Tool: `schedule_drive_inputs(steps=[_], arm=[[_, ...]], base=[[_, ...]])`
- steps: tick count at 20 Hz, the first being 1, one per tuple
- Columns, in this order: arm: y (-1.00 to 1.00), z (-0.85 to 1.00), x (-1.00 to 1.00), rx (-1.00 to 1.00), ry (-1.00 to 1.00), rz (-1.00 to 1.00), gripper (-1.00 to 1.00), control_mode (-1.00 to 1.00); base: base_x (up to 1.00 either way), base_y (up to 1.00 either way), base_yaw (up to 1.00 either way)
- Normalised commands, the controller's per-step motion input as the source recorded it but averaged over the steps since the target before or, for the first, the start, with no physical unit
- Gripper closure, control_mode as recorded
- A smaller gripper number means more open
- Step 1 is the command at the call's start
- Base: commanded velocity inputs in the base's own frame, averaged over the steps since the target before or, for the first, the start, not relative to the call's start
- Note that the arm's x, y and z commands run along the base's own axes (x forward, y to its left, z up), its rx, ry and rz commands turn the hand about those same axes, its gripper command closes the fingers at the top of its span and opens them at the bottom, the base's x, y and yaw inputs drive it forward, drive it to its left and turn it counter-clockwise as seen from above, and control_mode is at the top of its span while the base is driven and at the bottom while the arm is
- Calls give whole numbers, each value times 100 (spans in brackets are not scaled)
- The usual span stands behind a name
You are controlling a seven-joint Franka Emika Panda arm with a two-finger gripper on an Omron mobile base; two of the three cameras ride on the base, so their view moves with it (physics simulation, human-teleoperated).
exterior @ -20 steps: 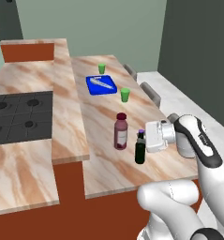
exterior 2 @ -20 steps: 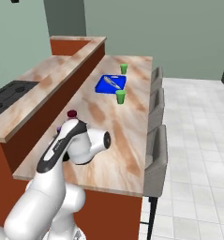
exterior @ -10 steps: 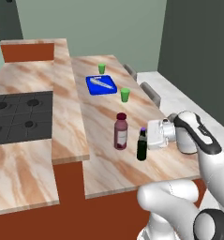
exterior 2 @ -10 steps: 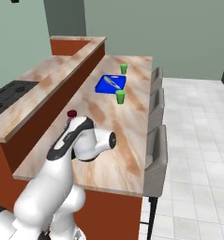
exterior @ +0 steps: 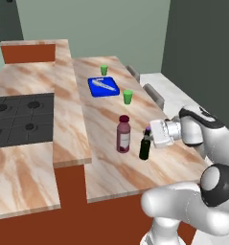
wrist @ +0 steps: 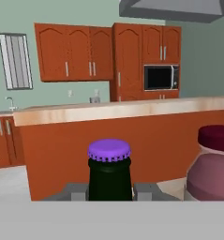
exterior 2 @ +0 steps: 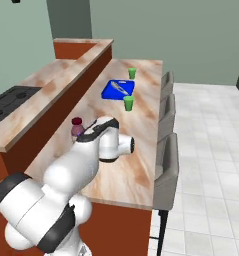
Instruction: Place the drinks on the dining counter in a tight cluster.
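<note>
Black stove top (exterior: 17, 117) occupies the lower marble surface at far left of the left base view. To its right runs the dining counter (exterior: 106, 172), a long slab of beige-pink marble with rust veins on a reddish-brown base. Toward its far end stands a small green cup (exterior: 104, 70), then a blue tray (exterior: 103, 86), then a second green cup (exterior: 128, 96). Nearer the camera, the maroon bottle (exterior: 123, 134) stands upright on the slab. Just beside it, to the right, stands the slim dark green bottle (exterior: 145, 145) with its purple cap, also upright and slightly apart from the maroon one. The gripper (exterior: 149, 135) reaches in horizontally from the right and is closed on the green bottle's neck. In the hand view, the green bottle (wrist: 109, 174) sits centred between the two grey fingers (wrist: 76, 191), with the maroon bottle (wrist: 212, 166) at right. In the right base view, the maroon bottle (exterior 2: 77, 128) shows just behind the white arm.
</note>
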Motion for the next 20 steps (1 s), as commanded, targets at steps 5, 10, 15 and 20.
schedule_drive_inputs(steps=[5,10,15,20], arm=[[-15,-10,35,8,0,8,100,-100],[-1,-21,29,1,0,0,100,-100],[0,-10,32,-1,0,0,100,-100],[5,-5,30,0,0,0,100,-100]], base=[[0,0,0],[0,0,0],[0,0,0],[0,0,0]])
